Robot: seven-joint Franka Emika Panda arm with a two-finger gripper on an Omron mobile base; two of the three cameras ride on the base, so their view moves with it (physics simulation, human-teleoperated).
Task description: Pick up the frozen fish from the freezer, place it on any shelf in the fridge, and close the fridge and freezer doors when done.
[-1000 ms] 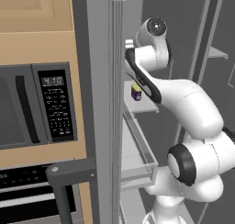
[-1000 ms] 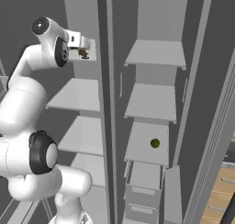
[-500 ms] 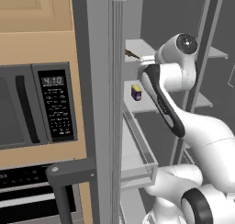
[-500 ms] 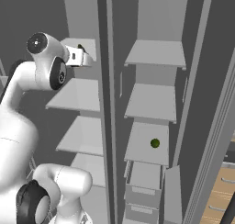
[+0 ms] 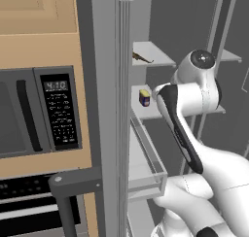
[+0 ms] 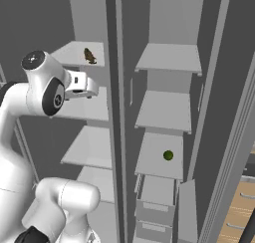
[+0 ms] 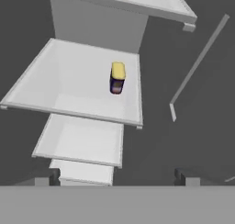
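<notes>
My arm is raised high, elbow bent, with the wrist turned so the hand points forward. The gripper (image 6: 93, 86) is empty, and its fingertips (image 7: 46, 178) seem spread wide, though I see little of them.

Dark brown frozen fish (image 6: 89, 56) lying on fridge's top shelf (image 6: 69, 54), both doors open

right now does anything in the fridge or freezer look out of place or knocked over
Nothing stands out. The frozen fish lies flat on the top shelf of the fridge, the can stands upright on the shelf below, and the green ball sits on a freezer shelf. Both doors are open.
</notes>
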